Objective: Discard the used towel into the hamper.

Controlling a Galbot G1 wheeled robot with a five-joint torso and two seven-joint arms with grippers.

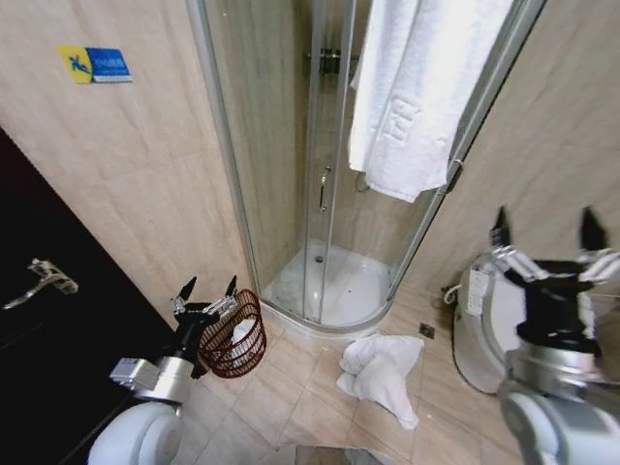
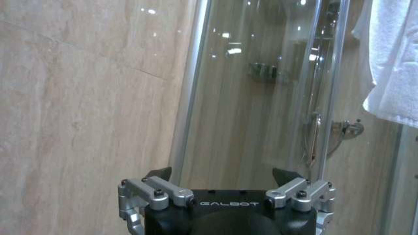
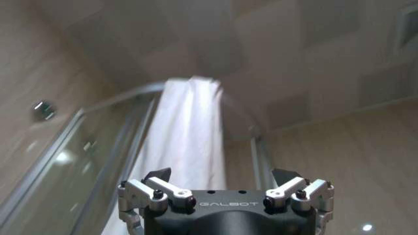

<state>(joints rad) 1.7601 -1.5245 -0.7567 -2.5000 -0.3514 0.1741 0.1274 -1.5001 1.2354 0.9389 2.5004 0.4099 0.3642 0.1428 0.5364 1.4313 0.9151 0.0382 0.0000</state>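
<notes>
Left gripper (image 1: 204, 289): black fingers spread wide, nothing between them; raised at 7 o'clock in the head view, just beside the hamper's near rim, pointing up toward the beige wall. In the left wrist view the same gripper (image 2: 222, 174) faces the wall tile and the shower glass.
Right gripper (image 1: 544, 231): spread wide, holding nothing; raised at 4 o'clock in the head view, in front of the toilet. In the right wrist view it (image 3: 222, 174) points up toward the ceiling and the hanging towel.
Hamper (image 1: 235, 336): small round open-weave basket of dark reddish-brown wire, on the floor tiles at 7 o'clock, by the wall next to the shower's edge; something white lies inside.
Used towel (image 1: 381, 373): crumpled white cloth on the floor at 5 o'clock, just outside the shower threshold, well apart from the hamper and both grippers.
Hanging towel (image 1: 417, 92): white terry towel draped over the glass shower enclosure's (image 1: 281, 165) top rail at 1 o'clock.
Toilet (image 1: 481, 315): white, at 4 o'clock, partly behind the right arm.
</notes>
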